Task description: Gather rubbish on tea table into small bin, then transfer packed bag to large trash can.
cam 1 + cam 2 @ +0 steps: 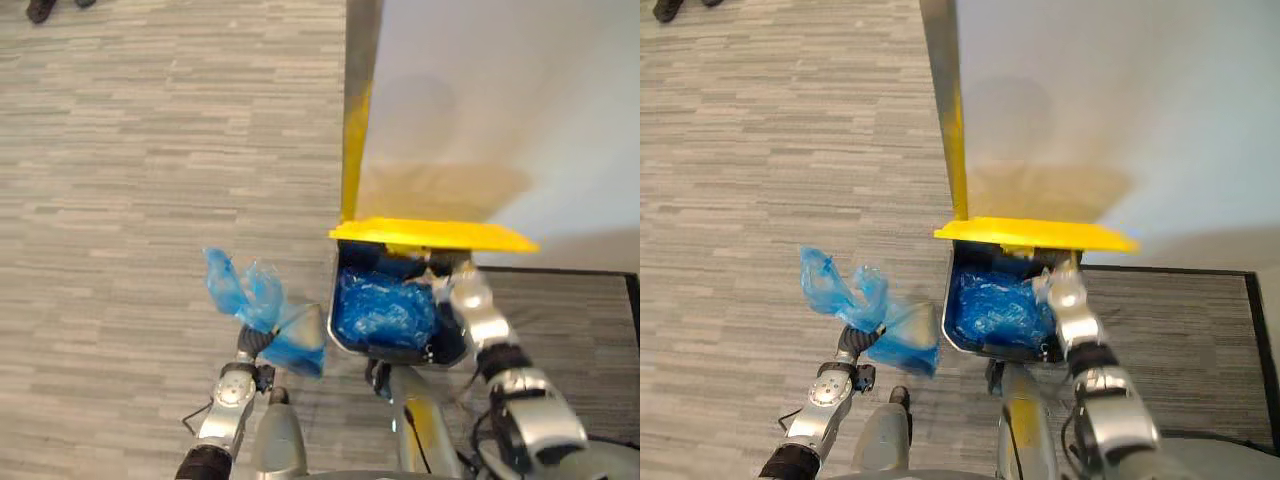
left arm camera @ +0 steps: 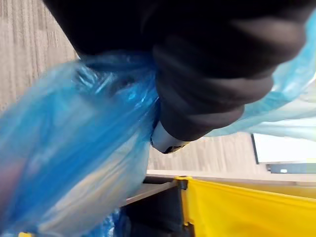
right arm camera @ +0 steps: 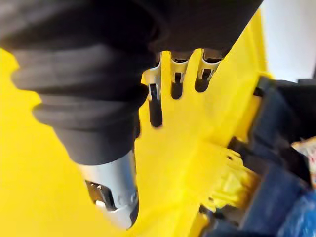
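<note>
Left eye view, left hand (image 1: 250,345) fingers clenched round blue bag (image 1: 245,295) beside large trash can (image 1: 385,352), right hand (image 1: 466,292) fingers straight against its raised yellow lid (image 1: 430,235).

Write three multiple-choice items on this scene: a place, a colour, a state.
1. Where is the crumpled blue plastic bag?
A. In the left hand, beside the large dark trash can
B. On the floor
C. On a table

2. What colour is the can's flat plastic lid?
A. Green
B. Red
C. Yellow

3. How does the lid stand?
A. Shut
B. Raised, right hand against it
C. Lying on the floor

Key: 1 A, the bag's neck runs into the curled hand; 2 C, yellow in every view; 3 B, the blue liner shows beneath it.
</note>
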Controlling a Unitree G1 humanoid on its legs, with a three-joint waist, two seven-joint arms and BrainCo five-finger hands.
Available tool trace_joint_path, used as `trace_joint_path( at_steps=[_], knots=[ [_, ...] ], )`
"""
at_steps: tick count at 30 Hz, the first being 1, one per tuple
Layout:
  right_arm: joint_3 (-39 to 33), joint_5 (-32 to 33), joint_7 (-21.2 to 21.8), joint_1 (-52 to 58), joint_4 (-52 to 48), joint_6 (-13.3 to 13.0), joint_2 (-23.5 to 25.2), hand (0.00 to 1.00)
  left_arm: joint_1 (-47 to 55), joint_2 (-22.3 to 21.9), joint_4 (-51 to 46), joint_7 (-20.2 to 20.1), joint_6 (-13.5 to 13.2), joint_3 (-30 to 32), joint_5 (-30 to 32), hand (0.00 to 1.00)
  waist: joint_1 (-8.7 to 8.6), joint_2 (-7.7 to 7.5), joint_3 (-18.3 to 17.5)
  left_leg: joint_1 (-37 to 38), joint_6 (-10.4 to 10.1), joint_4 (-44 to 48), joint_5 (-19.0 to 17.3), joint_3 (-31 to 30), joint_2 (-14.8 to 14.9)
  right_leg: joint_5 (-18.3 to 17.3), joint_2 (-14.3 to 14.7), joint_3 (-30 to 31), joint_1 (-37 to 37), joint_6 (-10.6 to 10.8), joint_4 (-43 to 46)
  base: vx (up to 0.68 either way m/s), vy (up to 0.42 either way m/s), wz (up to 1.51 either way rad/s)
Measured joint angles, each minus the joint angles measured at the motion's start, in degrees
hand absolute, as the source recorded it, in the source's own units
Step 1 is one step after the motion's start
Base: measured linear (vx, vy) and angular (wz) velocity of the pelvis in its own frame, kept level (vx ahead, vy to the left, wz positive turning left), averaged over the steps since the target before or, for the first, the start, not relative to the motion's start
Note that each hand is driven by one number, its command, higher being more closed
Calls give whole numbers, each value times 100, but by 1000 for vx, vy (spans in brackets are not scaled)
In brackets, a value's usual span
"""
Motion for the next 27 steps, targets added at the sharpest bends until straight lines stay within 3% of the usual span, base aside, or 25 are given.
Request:
trace_joint_path(
  at_steps=[3,10,13,19,22,27],
  knots=[
    [206,30,-26,-426,9,17,-488,0,-283,67,-411,104,-91,-279,-236,100,-16,22,12,-172,7,-40,89,-108,-52,154,-30,-65,-23,0,-236,-45,14,15],
    [537,278,-46,-1079,142,17,-843,0,-1528,101,-1061,126,-318,-1207,-603,100,-175,204,129,-498,42,15,147,-188,-146,304,-51,-27,-178,125,-477,-31,9,6],
    [606,373,-43,-1391,216,18,-943,0,-2194,-86,-1058,122,-324,-1621,-705,100,-239,315,194,-531,55,16,167,-171,-166,336,-55,3,-217,83,-492,11,2,-1],
    [675,531,-44,-1827,215,12,-1022,0,-3055,-468,-951,118,-373,-1970,-881,100,-363,334,391,-670,52,7,174,-80,-183,376,-67,99,-470,23,-356,36,-2,-6],
    [853,570,-48,-2037,215,13,-1059,0,-3435,-649,30,123,-435,-1963,-896,100,-449,337,539,-705,41,2,179,-40,-182,372,-64,131,-533,28,-350,-3,-15,-4],
    [1186,569,8,-2455,140,11,-1052,0,-3949,-804,1811,243,-99,-1907,-737,100,-495,304,782,-942,-62,-127,239,111,-150,401,-15,271,-934,63,-375,-15,-41,-13]
  ],
)
